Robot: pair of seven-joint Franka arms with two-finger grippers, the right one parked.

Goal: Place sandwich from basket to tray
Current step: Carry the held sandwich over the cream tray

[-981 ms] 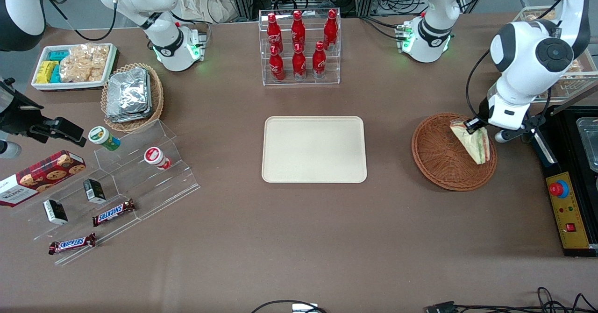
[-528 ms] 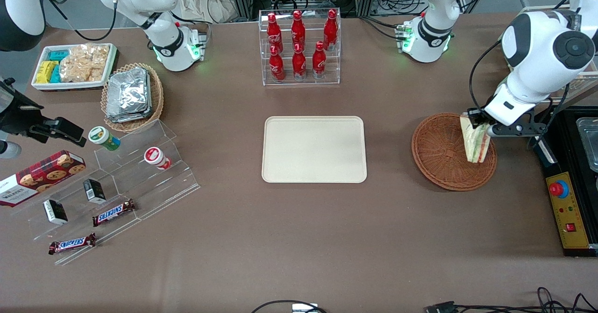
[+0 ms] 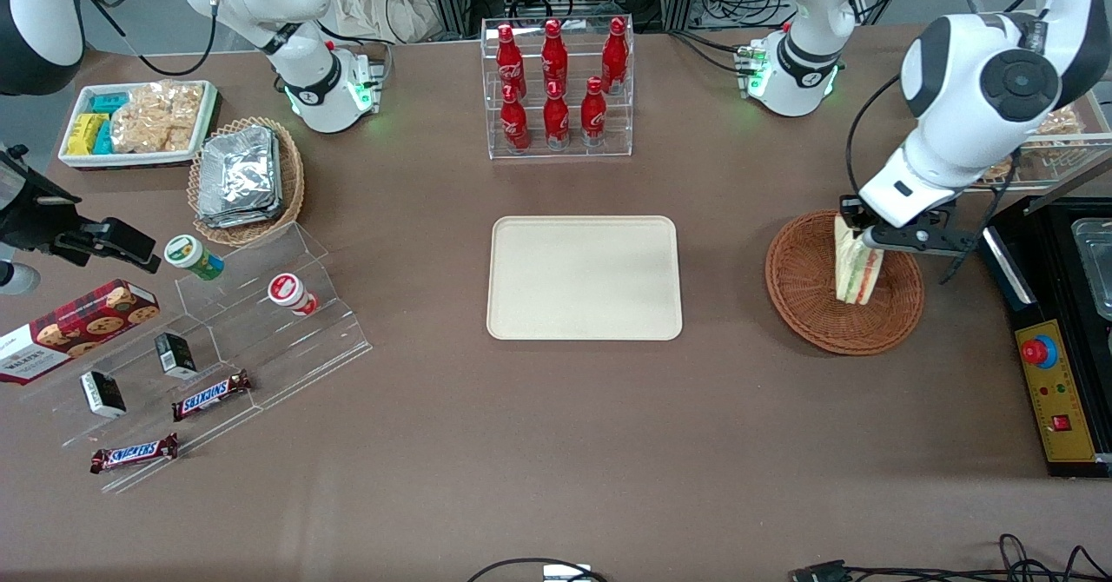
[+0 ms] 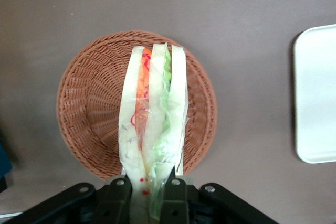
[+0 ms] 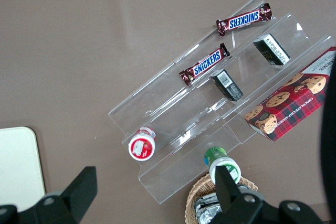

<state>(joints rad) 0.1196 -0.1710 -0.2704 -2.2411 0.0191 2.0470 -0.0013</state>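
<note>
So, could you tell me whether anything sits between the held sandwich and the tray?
Nothing visible does. The pincer holds the sandwich over the basket, with only bare table before the tray.

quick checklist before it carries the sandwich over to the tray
1. Grip: gripper is shut on the sandwich, one end pinched between the fingers. Ok.
2. Lift: sandwich hangs above the basket; whether its lower tip clears the weave, cannot tell.
3. Sandwich condition: wrap and layers look intact in the left wrist view. Ok.
4. Tray: surface is bare, with room to set the sandwich down. Ok.
5. Path: only bare table shows between basket and tray. Ok.
6. Grip security: only a small edge is held, so it may swing. Cannot tell.
</note>
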